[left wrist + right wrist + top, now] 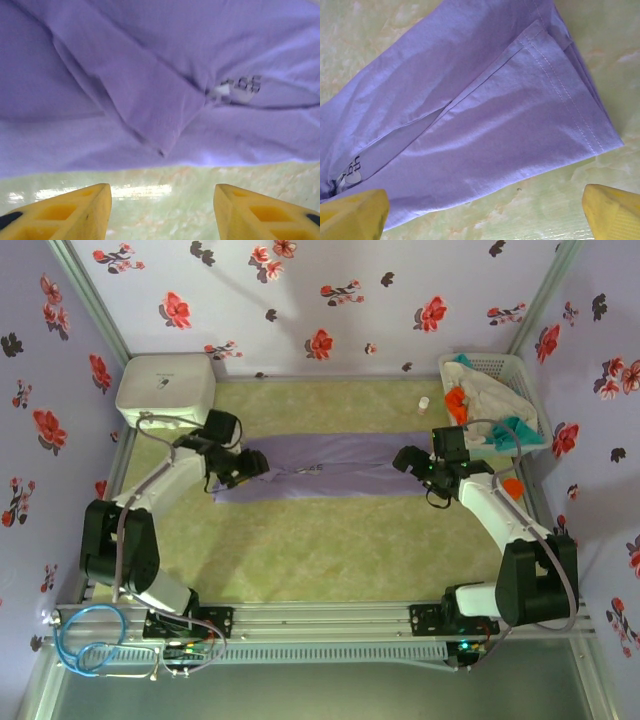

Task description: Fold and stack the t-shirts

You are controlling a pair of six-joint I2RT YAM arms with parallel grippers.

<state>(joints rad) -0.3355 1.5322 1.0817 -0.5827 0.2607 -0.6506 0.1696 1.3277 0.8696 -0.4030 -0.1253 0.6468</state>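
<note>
Progress check: I'd call this early days, maybe a quarter of the first shirt done and nothing stacked yet.

The purple t-shirt (330,468) lies flat on the table to the left of the white basket (536,410), stretched out in a long narrow band that runs away from the basket. The right wrist view shows its layers doubled over along the length, with the stitched hem at the basket end. The left wrist view shows a flap laid across the body at the far end, with the little dark lettering half tucked in a crease. So the lengthwise folding looks done to me. It needs folding crosswise to become a tidy packet.

Both claws are off the cloth:
- Left gripper (257,462) sits at the shirt end farthest from the basket. In its wrist view the yellow fingers (75,210) are apart with nothing but table between them.
- Right gripper (405,460) sits at the shirt end nearest the basket, spread wide and empty, with the hem corner just ahead of it in its wrist view.

What's left, as far as I can judge:
- The crosswise folds on the purple one.
- The orange shirt (457,400), the off-white shirt (490,388) and the teal shirt (512,428), all bunched up in the basket.
- The stacking itself. I don't see a folded pile anywhere left of the basket.

The purple band looks a bit rumpled around the lettering, so it could use smoothing before the next fold.
</note>
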